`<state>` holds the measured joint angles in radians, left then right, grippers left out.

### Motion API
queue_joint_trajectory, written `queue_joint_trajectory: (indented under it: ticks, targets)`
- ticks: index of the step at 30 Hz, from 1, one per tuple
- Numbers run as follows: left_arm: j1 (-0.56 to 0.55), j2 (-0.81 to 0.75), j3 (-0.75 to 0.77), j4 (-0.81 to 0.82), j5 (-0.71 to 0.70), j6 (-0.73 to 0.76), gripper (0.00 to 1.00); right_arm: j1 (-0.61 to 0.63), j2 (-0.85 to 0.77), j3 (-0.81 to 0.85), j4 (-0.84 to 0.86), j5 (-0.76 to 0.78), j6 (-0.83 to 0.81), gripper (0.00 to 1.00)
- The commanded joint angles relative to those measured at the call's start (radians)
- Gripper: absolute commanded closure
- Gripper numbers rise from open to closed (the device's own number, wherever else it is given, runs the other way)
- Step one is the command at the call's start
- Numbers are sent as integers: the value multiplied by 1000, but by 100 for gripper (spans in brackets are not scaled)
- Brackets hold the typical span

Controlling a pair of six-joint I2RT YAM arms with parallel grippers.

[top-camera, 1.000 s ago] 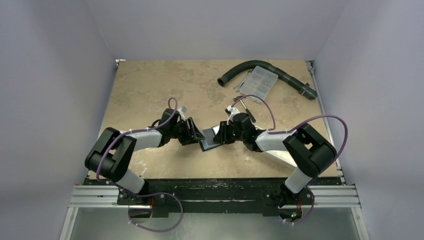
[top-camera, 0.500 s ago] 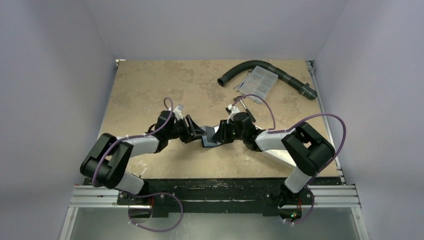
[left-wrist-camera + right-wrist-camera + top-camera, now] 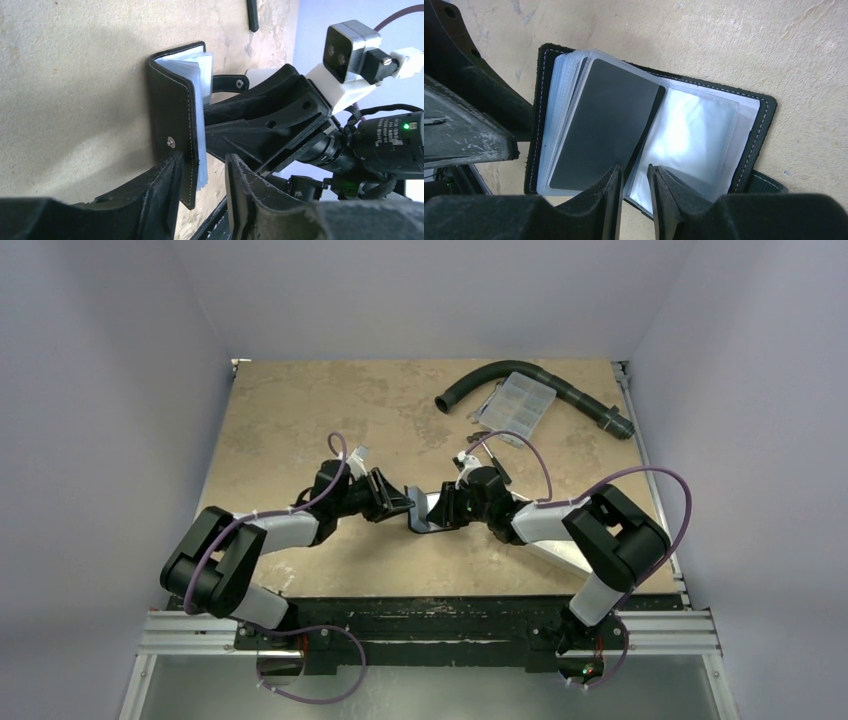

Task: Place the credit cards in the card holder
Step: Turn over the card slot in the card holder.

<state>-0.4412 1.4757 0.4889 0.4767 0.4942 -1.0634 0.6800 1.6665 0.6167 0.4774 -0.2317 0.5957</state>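
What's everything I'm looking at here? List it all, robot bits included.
table: one, tan, under everything
card holder: one, black, clear sleeves, open, mid-table
card: one, dark, in a holder sleeve
hose: one, black, curved, far right
compartment box: one, clear, by the hose
hammer: one, thin, black handle, beyond the holder
tray: one, pale, near right, partly hidden
left arm, right arm: black and white, purple cables, near edge
left gripper: black, open around the holder's cover
right gripper: black, fingers over the sleeves
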Motion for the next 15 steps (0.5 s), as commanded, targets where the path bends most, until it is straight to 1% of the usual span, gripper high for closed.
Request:
queue_joint_trajectory:
  ticks: [1,7,12,15]
  targets:
    - [-11,12,43,-39,-15,40,63,-2,-25,-13,10,-22,5,66]
    - [-18,27,56,-69,-38,62,72,-4,-21,-7,10,-27,4,66]
    - [-32,55,93,-103,-39,82,83,-4,-33,-3,-11,-24,-8,67]
    - [-43,46,119,-134,-41,96,91,-4,-58,-4,-40,-1,-23,65]
